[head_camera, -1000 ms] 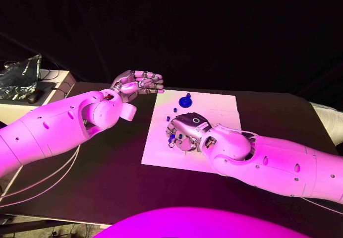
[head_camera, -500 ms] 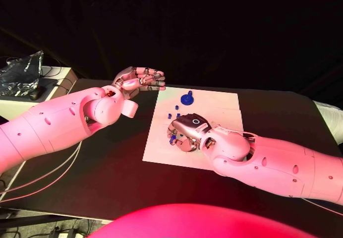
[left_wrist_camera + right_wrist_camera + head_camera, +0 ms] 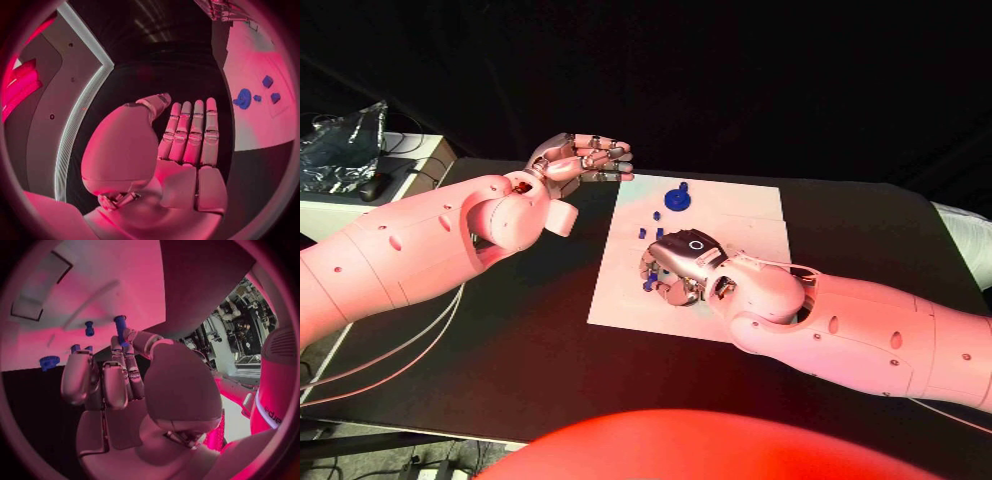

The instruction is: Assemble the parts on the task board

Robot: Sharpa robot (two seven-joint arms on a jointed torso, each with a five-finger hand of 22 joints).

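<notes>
Between right thumb and fingertips (image 3: 125, 347): blue peg (image 3: 119, 326) pinched, other fingers curled in. Right hand (image 3: 678, 265) sits low over the board (image 3: 740, 225), left-middle area. Loose blue parts near it; round blue part (image 3: 676, 200) at board's far edge, well apart. Left hand (image 3: 583, 160) off the board's far-left corner, above the table (image 3: 516, 340), fingers straight and pressed together, holding nothing.

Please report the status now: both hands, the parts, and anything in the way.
Left hand off the task board, holds nothing. Right hand over the board, pinches a blue peg. Blue gear stands apart. Nothing in the way.
</notes>
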